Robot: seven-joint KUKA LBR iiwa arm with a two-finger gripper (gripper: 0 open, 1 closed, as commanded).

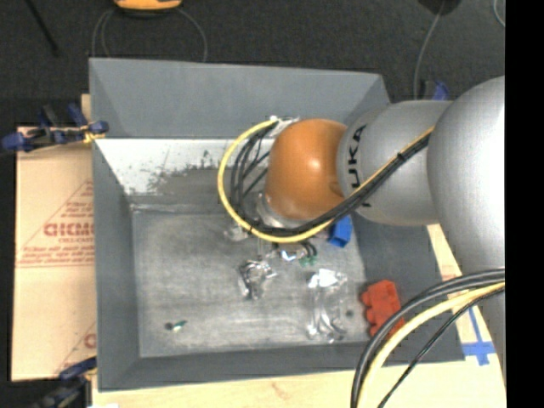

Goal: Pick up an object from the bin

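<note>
Under the orange wrist cover point(302, 172), toward the far wall of the bin point(170, 253), the tool point(270, 226) is over the floor; whether it is spread or pressed together cannot be told. Nearest it, mid-floor, lies a crumpled silvery piece point(253, 277). A blue block point(341, 231) lies by the right wall, with clear wrapping point(327, 308) and a red block point(380, 303) toward the near right corner.

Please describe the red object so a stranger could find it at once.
Go to the grey bin's right wall, low in the view. The red block lies at its foot. Its neighbours are clear plastic and a blue piece; only it is red.
</note>
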